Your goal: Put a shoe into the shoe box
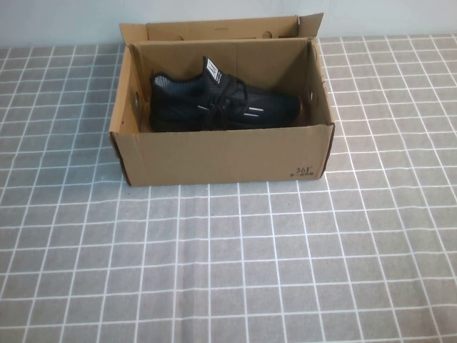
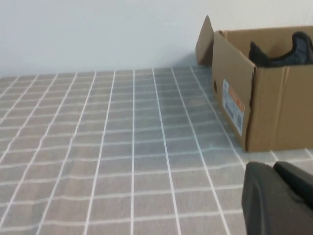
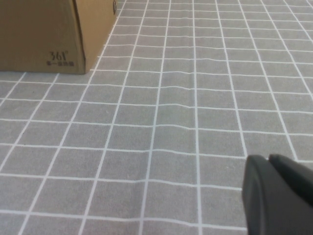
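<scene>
The shoe (image 1: 223, 103) is already inside the shoe box (image 1: 221, 153), sitting on its sole along the box's back wall, lid flap still up. The box sits toward the far edge of the table (image 1: 228, 271), roughly centred.

Left hand (image 2: 279, 196) is low over the table off the box's left end, well apart from it, fingers together and holding nothing. Right hand (image 3: 281, 193) is low over the table nearer the front edge, off the box's right front corner, also closed and empty. Neither arm shows in the high view.

Judgement: the placing step is done and only the right arm looks parked. Nothing more is needed unless the lid has to be shut; that would call for a hand reaching behind the box to tip the flap forward.
</scene>
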